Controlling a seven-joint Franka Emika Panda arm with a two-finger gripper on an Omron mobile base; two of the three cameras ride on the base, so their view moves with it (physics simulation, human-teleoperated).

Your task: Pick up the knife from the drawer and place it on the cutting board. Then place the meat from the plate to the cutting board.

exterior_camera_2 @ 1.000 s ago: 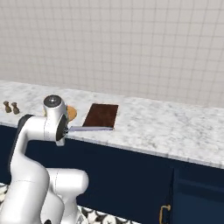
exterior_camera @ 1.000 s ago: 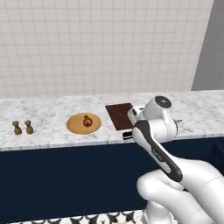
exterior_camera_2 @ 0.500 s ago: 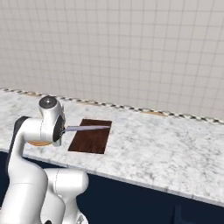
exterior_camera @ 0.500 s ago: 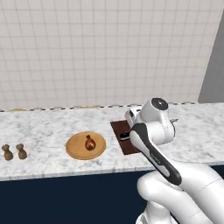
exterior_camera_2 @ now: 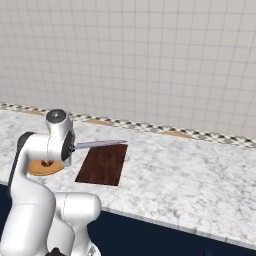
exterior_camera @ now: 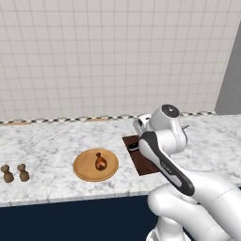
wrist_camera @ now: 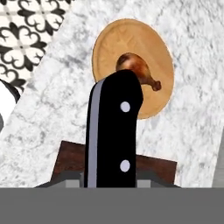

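Two steps make up the task, and the first is judged in hand: the black-handled kitchen knife with the silver-grey blade (wrist_camera: 113, 131) is clamped at its handle between the closed fingers of the two-finger gripper (wrist_camera: 109, 177), off the counter. In the right base view the blade (exterior_camera_2: 99, 144) sticks out sideways from the hand, over the far edge of the dark reddish-brown rectangular wooden cutting board (exterior_camera_2: 103, 164), not resting on it. The board lies directly beneath the gripper in the hand view (wrist_camera: 70, 159).

Next move, as judged: lower the hand until the knife lies flat on the board, then release. The blade overhangs the board's far edge, so the drop may need a small shift toward the board's middle.

Containers: the round tan-orange wooden plate (exterior_camera: 84, 165) sits just beyond the board, ahead of the knife's handle end. It holds the glossy reddish-brown drumstick-shaped meat (exterior_camera: 100, 161), near its centre. The board carries nothing yet.
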